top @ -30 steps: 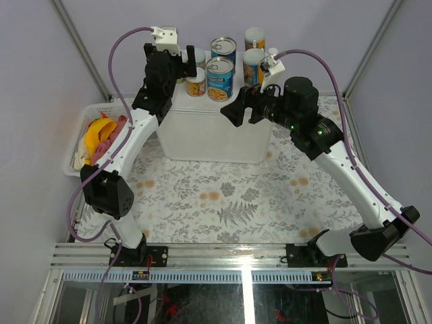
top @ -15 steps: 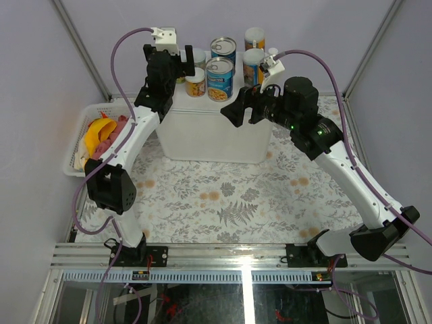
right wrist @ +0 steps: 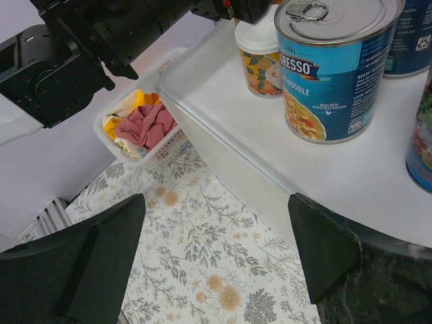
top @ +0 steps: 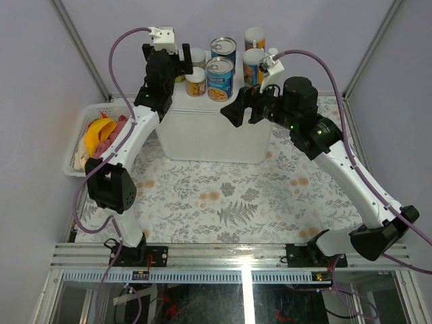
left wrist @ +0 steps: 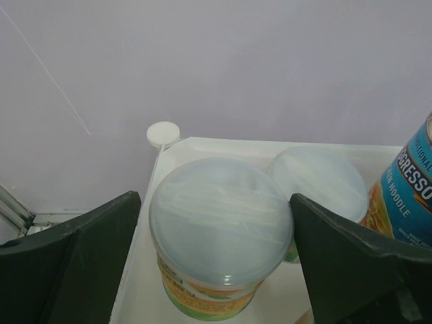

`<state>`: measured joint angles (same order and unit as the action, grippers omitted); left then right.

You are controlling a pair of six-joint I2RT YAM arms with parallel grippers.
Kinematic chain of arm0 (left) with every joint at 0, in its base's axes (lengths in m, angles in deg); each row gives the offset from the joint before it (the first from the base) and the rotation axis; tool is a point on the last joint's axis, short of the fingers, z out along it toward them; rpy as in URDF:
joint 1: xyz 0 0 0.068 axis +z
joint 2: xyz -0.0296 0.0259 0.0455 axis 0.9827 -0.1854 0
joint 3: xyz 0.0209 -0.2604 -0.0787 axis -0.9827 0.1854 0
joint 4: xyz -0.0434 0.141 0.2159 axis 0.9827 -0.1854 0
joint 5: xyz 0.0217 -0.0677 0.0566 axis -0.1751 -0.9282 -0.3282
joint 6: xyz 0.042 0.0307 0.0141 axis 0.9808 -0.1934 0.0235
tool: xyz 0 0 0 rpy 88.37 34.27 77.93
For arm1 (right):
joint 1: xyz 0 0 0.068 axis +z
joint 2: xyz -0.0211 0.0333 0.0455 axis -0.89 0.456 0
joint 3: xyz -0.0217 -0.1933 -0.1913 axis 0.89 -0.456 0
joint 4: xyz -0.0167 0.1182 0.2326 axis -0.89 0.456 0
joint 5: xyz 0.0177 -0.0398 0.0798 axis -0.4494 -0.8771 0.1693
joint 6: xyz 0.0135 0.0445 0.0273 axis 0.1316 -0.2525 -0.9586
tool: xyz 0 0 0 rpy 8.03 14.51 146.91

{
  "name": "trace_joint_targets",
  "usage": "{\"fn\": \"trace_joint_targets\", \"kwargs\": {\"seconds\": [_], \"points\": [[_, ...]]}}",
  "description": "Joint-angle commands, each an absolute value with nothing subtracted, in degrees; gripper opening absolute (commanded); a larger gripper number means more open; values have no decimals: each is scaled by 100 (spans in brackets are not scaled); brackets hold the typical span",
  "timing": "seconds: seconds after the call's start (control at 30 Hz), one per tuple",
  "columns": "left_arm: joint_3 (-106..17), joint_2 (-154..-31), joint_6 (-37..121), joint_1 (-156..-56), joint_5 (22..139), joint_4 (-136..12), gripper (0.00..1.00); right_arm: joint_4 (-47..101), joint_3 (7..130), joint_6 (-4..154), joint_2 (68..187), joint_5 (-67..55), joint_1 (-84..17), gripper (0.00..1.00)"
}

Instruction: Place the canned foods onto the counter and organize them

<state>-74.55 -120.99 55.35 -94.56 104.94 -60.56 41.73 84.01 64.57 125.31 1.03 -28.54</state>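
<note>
Left gripper, top external view: jaws spread, drawn slightly back toward the left end of the counter since a second ago. The small jar stands free beside the blue cans. The right gripper hovers open at the front edge, unmoved.

Left wrist view: the fingers flank the small jar without touching it, and a second jar stands just behind.

Right wrist view: the open fingers hold nothing, and the front can stands upright on the counter.

Judgement: the jar is released, and every can in view is on the counter.
</note>
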Motion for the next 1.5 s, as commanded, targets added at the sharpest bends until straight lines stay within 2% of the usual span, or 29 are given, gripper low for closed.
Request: {"fn": "trace_joint_targets", "kwargs": {"seconds": [0.0,0.43,0.83,1.17,1.37,1.47], "points": [[-7540,-12146,5507,-9334,10836,-5557,86,4079,8640,6535,12535,46,-2894,94],[-7442,-12148,5492,-9200,10862,-5229,85,4089,8696,6521,12607,71,-2892,94],[-7471,-12431,5679,-9144,10459,-4881,88,4190,8727,6544,12627,29,-2894,94],[-7327,-12494,6044,-9149,10913,-4501,79,4215,8716,6568,12669,36,-2892,94],[-7384,-12633,6040,-9153,10932,-4316,80,4240,8718,6595,12669,28,-2890,94],[-7421,-12688,5960,-9153,10941,-4312,84,4263,8720,6604,12669,15,-2894,94]]}}
